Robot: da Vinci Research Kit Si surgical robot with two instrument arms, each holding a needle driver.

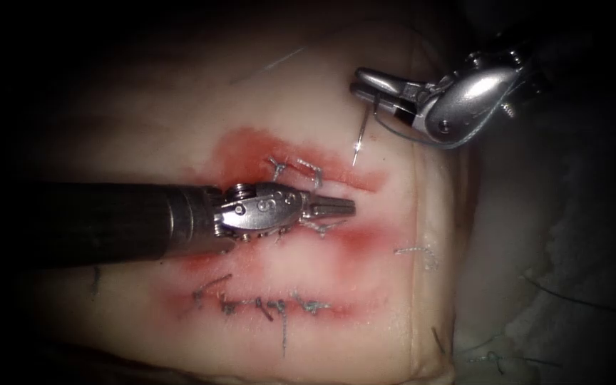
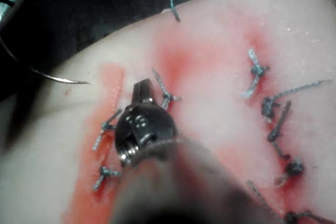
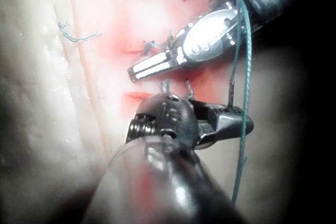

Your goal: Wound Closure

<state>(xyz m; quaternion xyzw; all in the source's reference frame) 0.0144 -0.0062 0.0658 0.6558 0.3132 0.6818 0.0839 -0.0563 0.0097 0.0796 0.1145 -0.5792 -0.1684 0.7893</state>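
My left tool [image 1: 336, 207] lies low over the tissue [image 1: 180, 114], jaws clenched on nothing, its tip over the pale skin between the upper cut [image 1: 354, 180] and the red band below it. The shaft hides the middle of that stained band, so I cannot tell how the cut runs beneath it. Knotted stitches [image 1: 301, 169] with cut ends show just above and below the jaws; a second stitched row [image 1: 265, 306] lies nearer the tissue's lower edge. Further right, the needle [image 1: 358, 142] hangs clear of the tissue, point down towards the cut's right end. My right tool [image 1: 368, 82] grasps it near its blunt end; the held part is buried in the jaws. The thread [image 1: 401, 135] loops dark under that tool, hard to follow past its wrist.
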